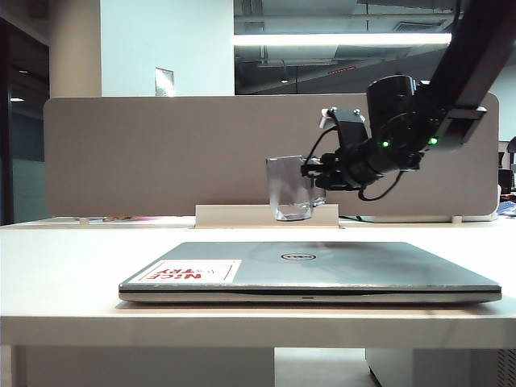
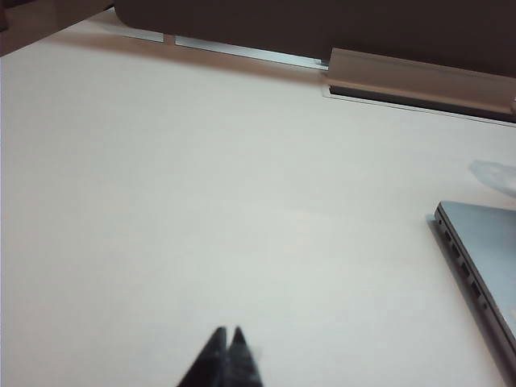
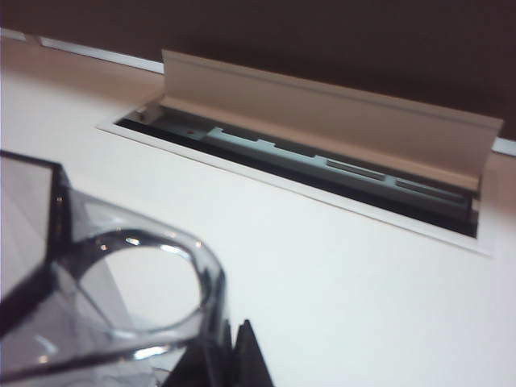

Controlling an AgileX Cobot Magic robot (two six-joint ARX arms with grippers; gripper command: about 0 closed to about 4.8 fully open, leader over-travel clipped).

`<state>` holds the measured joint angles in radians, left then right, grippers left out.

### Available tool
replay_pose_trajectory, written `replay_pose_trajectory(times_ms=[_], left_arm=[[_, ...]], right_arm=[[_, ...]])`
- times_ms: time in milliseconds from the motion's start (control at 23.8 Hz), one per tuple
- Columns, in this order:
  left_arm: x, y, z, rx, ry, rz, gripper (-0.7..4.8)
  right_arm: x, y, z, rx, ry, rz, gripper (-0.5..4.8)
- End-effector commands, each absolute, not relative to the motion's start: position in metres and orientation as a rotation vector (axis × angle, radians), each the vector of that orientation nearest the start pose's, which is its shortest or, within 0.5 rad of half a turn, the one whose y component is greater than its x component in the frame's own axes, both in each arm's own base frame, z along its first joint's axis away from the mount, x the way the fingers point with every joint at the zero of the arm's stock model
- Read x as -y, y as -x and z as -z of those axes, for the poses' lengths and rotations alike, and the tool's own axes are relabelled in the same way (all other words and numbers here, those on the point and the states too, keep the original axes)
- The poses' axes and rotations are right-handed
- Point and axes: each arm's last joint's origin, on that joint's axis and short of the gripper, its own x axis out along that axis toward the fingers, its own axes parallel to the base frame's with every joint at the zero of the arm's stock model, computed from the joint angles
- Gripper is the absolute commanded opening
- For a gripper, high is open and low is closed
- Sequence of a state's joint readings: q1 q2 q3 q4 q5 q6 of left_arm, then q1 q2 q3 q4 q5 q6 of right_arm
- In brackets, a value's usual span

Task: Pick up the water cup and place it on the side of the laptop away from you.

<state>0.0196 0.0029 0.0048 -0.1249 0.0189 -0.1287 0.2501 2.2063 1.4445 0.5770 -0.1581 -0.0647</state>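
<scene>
Clearly the right gripper (image 1: 316,172) has its jaws pinched together on the handle of the water cup (image 1: 290,188), which hangs upright in the air beyond the far edge of the laptop (image 1: 310,270), in front of the grey partition (image 1: 161,153). In the right wrist view the cup's (image 3: 105,306) handle ring sits just ahead of the dark fingertips (image 3: 242,359), with the open cable tray (image 3: 322,161) in the table (image 3: 363,306) beyond it. To finish well, the arm should lower the cup straight down, keeping it level, onto bare table between the laptop's far edge and the cable tray, clear of the tray's slot, and part the jaws only once the base rests flat. The left gripper (image 2: 226,355) sits closed and empty, low over bare table beside the laptop (image 2: 484,250), well away from the work.
</scene>
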Motion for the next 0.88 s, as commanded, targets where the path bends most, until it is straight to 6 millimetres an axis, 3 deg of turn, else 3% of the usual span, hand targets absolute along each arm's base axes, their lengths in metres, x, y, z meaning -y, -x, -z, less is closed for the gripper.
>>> replay_pose_trajectory(times_ms=[42,126,462,882], left_arm=[[-0.001,-0.097,-0.154,-0.116,0.134,-0.005,-0.06],[-0.001,-0.097,-0.154,-0.115,0.134,-0.005,-0.06],[-0.001,-0.097,-0.154,-0.122,0.134,-0.005,-0.06],[-0.001,-0.096,-0.152,-0.142,0.134,-0.007,-0.06]], right_arm=[[-0.130,-0.479,-0.175,-0.136,0.070,-0.408,-0.03],[-0.131,-0.485,-0.168,-0.141,0.056,-0.387,-0.03],[-0.134,-0.500,-0.172,-0.101,0.053,-0.360,-0.03],[-0.136,-0.510,-0.143,-0.127,0.028,-0.350,-0.03]])
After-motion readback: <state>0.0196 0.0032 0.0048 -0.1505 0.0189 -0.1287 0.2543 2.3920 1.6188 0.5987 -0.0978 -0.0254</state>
